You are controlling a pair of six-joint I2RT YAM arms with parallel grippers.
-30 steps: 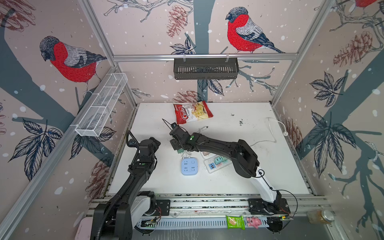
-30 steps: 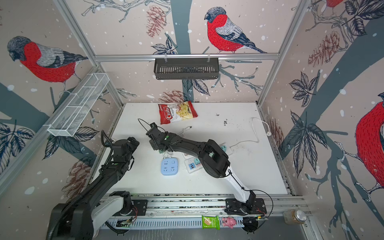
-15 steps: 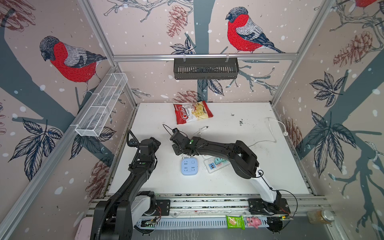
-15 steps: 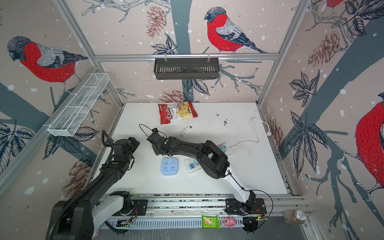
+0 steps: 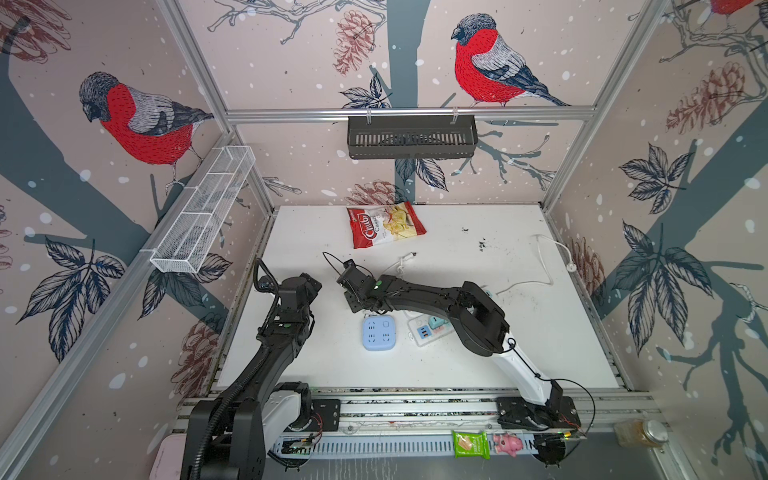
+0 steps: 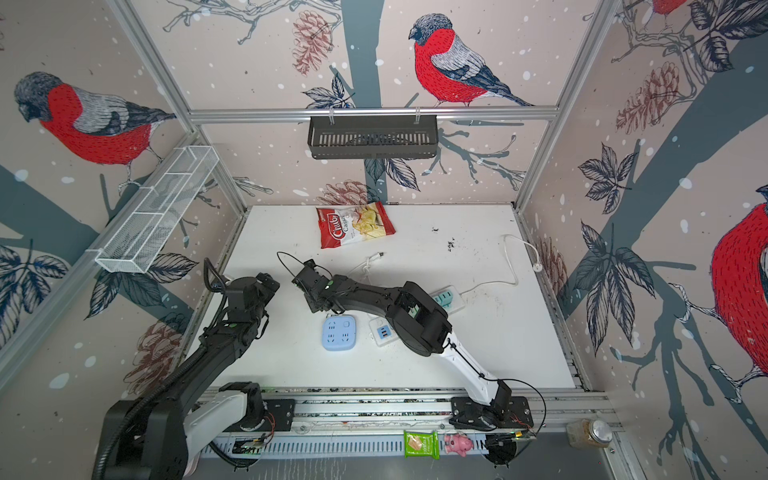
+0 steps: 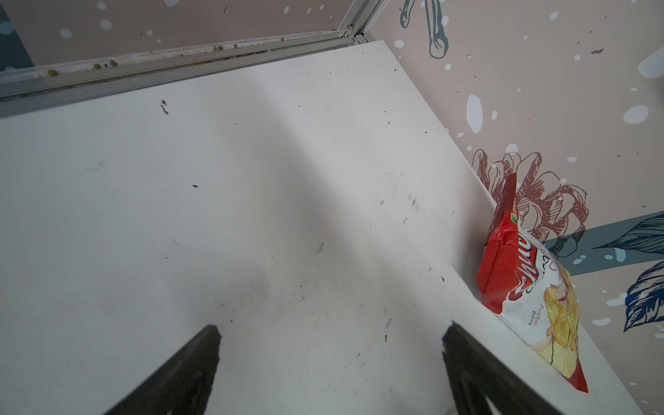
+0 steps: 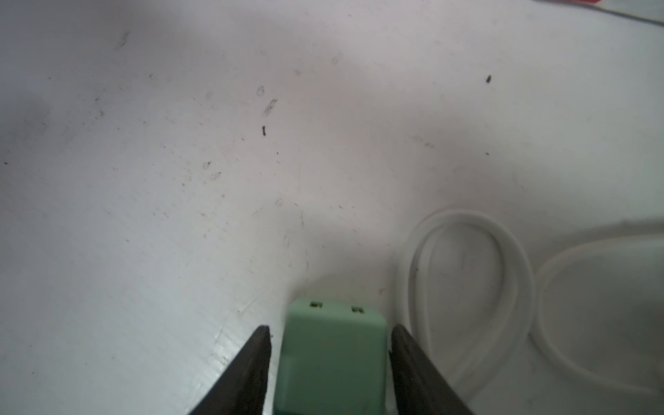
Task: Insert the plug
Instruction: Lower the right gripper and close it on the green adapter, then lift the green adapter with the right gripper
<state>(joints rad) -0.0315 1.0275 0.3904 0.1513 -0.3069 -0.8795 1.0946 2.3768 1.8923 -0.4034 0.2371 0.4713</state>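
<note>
**Containers.** A white wire-mesh basket [image 5: 203,208], long, rectangular and split by dividers into compartments, is fixed to the left wall frame. A black slotted tray [image 5: 411,137] hangs by two hooks from the rear rail; its contents cannot be seen. A glass jar [image 5: 640,432] with a metal lid stands off the tabletop [image 5: 457,365] at the front right.

**Markings.** A glossy red-and-white crisp bag [image 5: 386,224] leans against the wall at the rear of the tabletop. Its logo reads roughly "Chuby". The left wrist view shows the small print "Keripik Singkong".

**Hardware.** The blue socket block [image 5: 378,332] is a rounded square of smooth plastic, openings facing up, lying mid-tabletop. Just beside it, a white power strip [image 5: 428,332] with blue USB ports lies partly under the right arm.

**Task item.** The green plug [image 8: 330,359] is a mint, round-cornered plastic block with two small slots at its front edge. It sits between the fingers of the right pincer [image 8: 330,327], which is just beyond the blue socket block toward the rear. A looped white cord [image 8: 467,273] lies beside it. The jaws stand close against both sides of the plug. A thin dark line remains on one side, so a firm clamp cannot be confirmed. The left pincer [image 7: 331,326] is spread wide above bare tabletop.
</note>
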